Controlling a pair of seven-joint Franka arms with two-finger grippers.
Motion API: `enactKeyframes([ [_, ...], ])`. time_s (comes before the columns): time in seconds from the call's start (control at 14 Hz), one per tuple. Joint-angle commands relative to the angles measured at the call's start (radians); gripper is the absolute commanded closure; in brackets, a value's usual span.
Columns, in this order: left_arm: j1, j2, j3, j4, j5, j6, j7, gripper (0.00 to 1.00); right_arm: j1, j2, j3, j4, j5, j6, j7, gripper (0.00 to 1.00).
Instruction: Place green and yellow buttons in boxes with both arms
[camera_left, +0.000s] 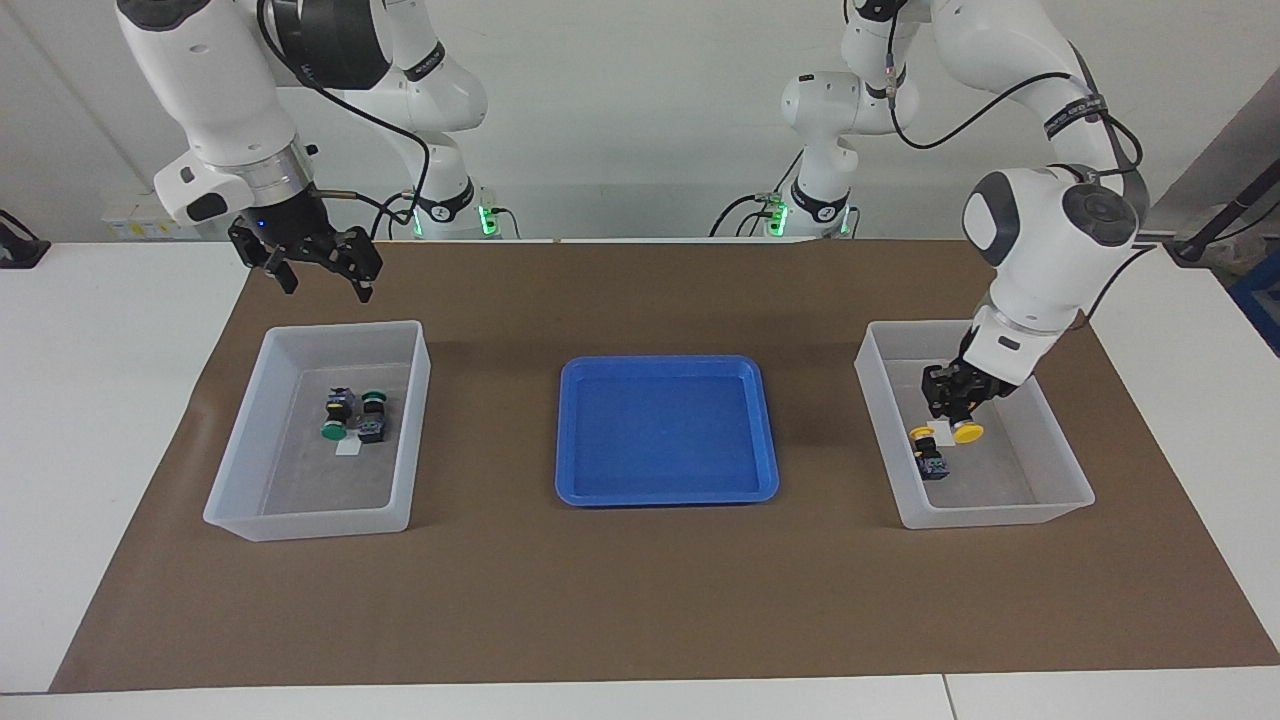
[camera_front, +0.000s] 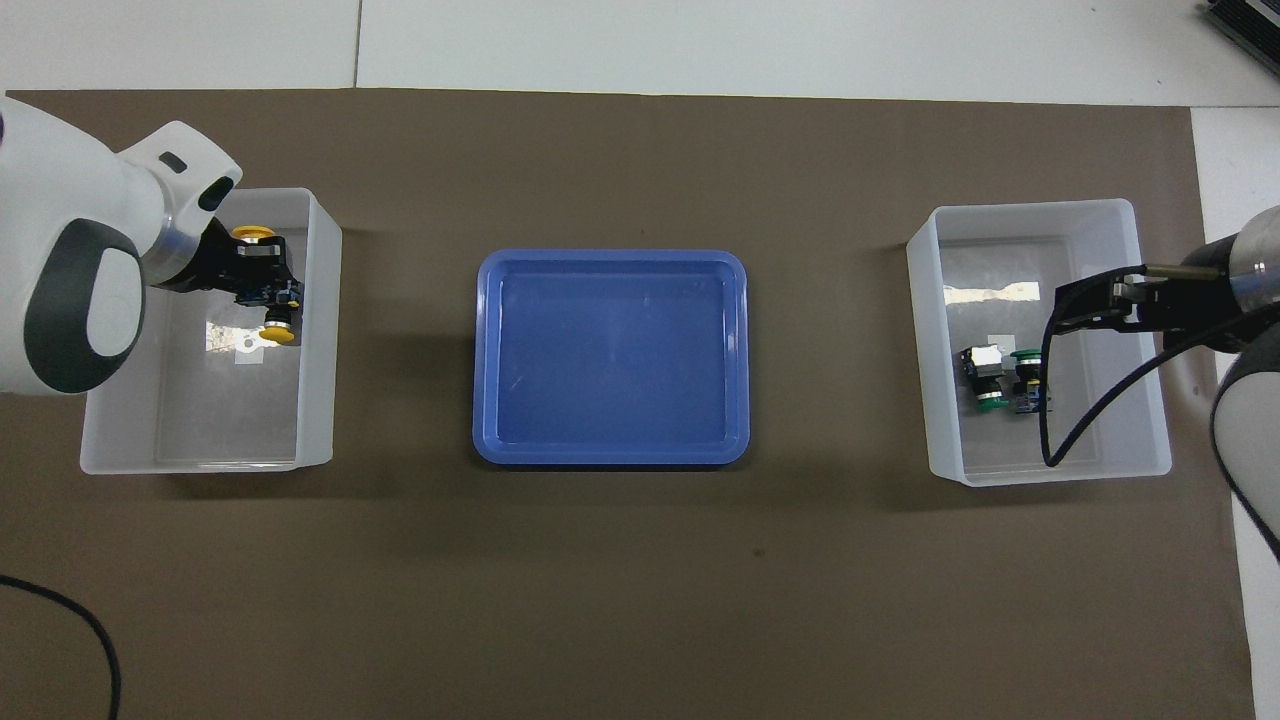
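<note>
My left gripper (camera_left: 955, 398) (camera_front: 243, 268) is shut on a yellow button (camera_left: 966, 432) (camera_front: 252, 234) and holds it over the clear box (camera_left: 1000, 515) (camera_front: 200, 462) at the left arm's end of the table. Another yellow button (camera_left: 930, 452) (camera_front: 279, 330) lies on that box's floor below it. Two green buttons (camera_left: 334, 430) (camera_front: 988, 399) lie together in the clear box (camera_left: 300, 520) (camera_front: 1050, 475) at the right arm's end. My right gripper (camera_left: 322, 285) (camera_front: 1075, 305) waits open and holds nothing, raised high over that box.
A blue tray (camera_left: 665, 430) (camera_front: 610, 355) with nothing in it sits mid-table between the two boxes, on a brown mat (camera_left: 640, 600). A small white label lies on each box's floor.
</note>
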Motion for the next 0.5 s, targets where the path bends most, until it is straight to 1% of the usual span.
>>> enactKeyframes([
  [0.0, 0.032, -0.022, -0.011, -0.110, 0.002, 0.119, 0.044, 1.00, -0.014, -0.012, 0.006, -0.014, 0.024, 0.008, -0.023, 0.00],
  [0.43, 0.038, 0.008, -0.011, -0.282, 0.002, 0.356, 0.038, 1.00, -0.014, -0.012, 0.006, -0.014, 0.026, 0.008, -0.023, 0.00],
])
